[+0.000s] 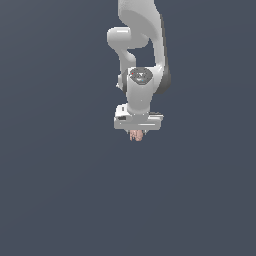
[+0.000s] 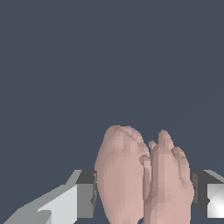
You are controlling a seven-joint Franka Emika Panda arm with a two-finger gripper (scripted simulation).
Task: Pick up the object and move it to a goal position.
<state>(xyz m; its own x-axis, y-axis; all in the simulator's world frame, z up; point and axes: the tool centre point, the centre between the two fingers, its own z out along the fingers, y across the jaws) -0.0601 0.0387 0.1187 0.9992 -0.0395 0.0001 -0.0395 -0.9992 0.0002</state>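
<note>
The object (image 1: 136,135) is a small pale pink lumpy blob that sticks out just below the white gripper hand in the exterior view. In the wrist view the object (image 2: 131,175) fills the space between the two fingers. My gripper (image 2: 144,197) has one grey pad (image 2: 86,194) against one side of the blob and the other pad (image 2: 202,192) against the opposite side. The gripper (image 1: 136,132) points straight down and is shut on the object. In the exterior view the hand hides the fingers.
The white arm (image 1: 142,45) rises behind the hand to the top of the exterior view. A plain dark grey-blue surface (image 1: 60,190) fills everything else in both views.
</note>
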